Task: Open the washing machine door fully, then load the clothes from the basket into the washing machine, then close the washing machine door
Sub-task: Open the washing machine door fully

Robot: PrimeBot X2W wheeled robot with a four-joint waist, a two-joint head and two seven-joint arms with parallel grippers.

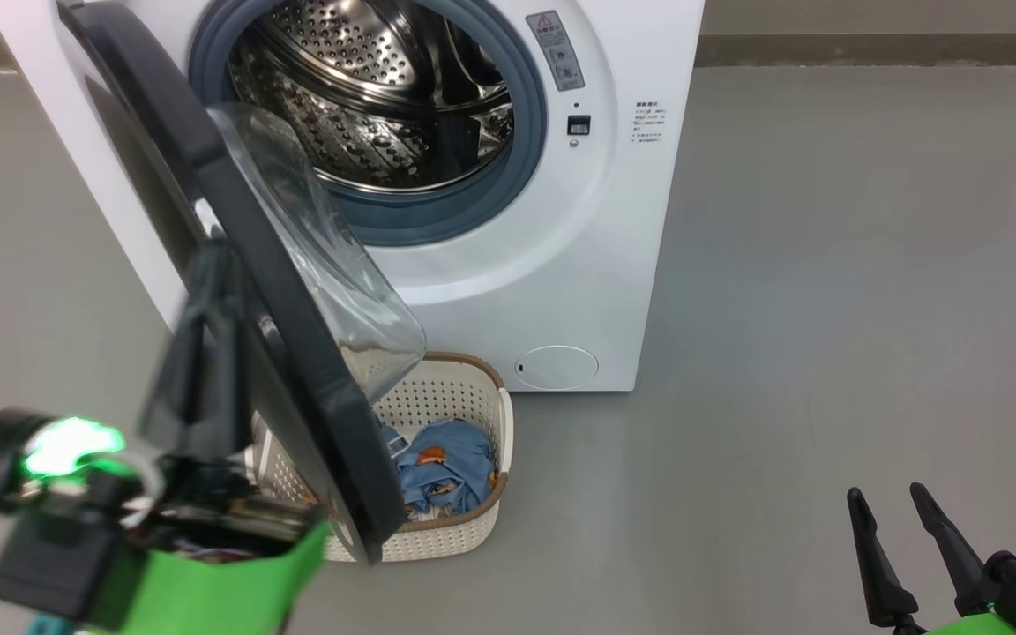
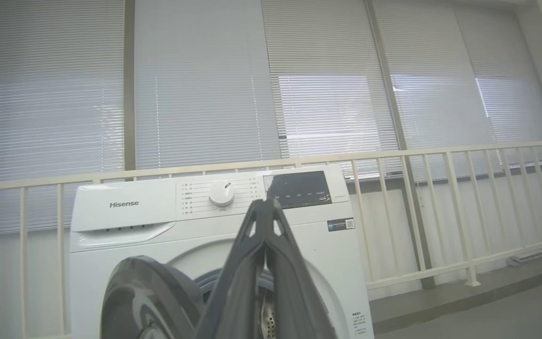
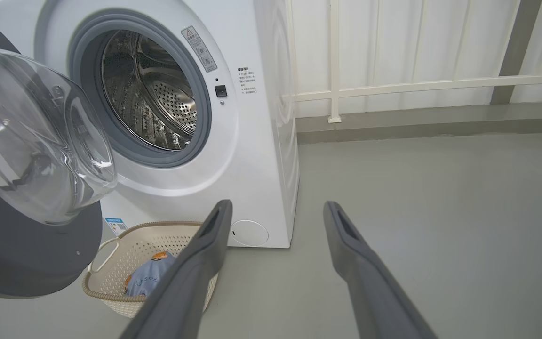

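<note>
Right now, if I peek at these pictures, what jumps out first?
The big round washing machine door stands open at the left, its clear glass bowl bulging above the basket. Beyond it gleams the shiny steel drum full of little holes, and blue clothes with orange cartoons lie in the basket on the floor.

The washing machine (image 1: 561,265) has a smooth, glossy white shell. Its drum (image 1: 358,97) is shiny perforated steel, ringed by a matt grey-blue rubber gasket (image 1: 527,123). The door (image 1: 305,379) is dark plastic around a clear glass bowl (image 1: 323,256). The basket (image 1: 464,406) is cream perforated plastic with a brown woven-look rim. The clothes (image 1: 451,454) are soft, crumpled blue cloth. The floor (image 1: 825,309) is smooth matt grey.
</note>
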